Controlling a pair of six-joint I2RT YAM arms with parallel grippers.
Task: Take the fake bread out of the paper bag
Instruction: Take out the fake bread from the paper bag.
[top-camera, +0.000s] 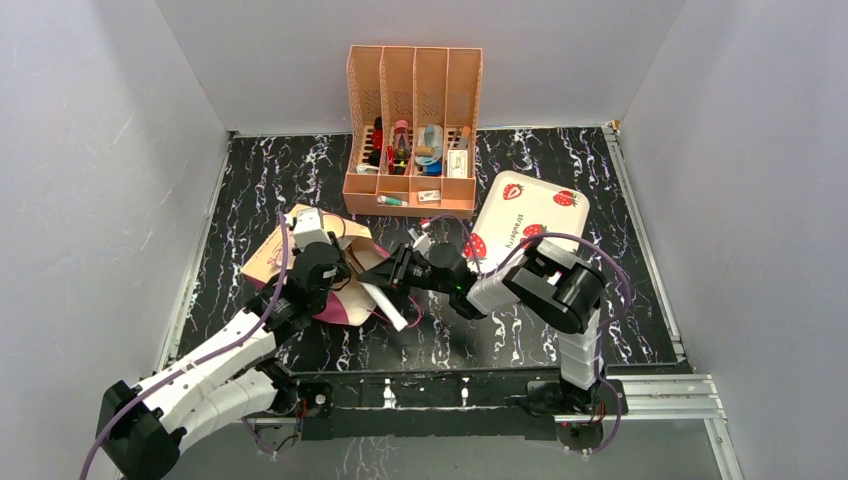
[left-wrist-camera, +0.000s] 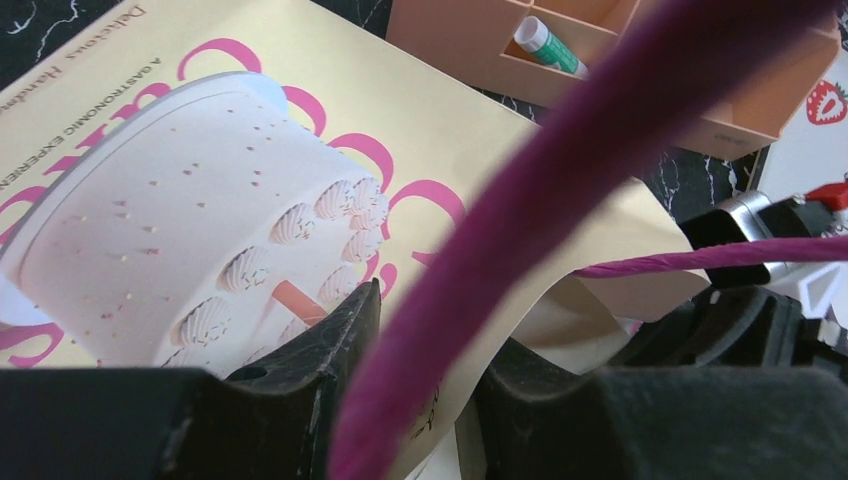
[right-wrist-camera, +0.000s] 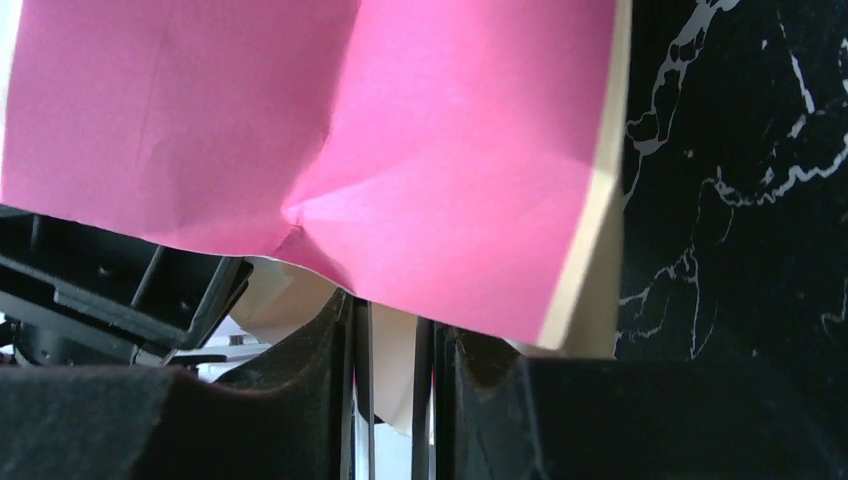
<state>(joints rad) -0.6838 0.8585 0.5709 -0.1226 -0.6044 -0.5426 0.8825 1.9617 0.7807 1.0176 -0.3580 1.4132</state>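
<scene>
Seemingly no bread shows anywhere; I judge it hidden inside the paper bag (top-camera: 268, 258), which lies on its side on the table (top-camera: 560, 330), long axis left to right, mouth toward the right arm. At that mouth the left pincer (left-wrist-camera: 430, 335) is opening on the tan rim. The right pincer (right-wrist-camera: 392, 320) grasps a long white object, and any loaf lies leftward from it.

A robot test cell in a lab is indicated. A black marbled tabletop (top-camera: 560, 160) is enclosed on three sides by plain grey panels (top-camera: 100, 150) and edged with metal rails (top-camera: 660, 395). A left arm (top-camera: 210, 370) and a right arm (top-camera: 580, 340) are bolted at its near edge. Staged props are laid out: an organiser (top-camera: 413, 75), a strawberry-print tray (top-camera: 520, 205) and a bag (top-camera: 268, 258).
</scene>
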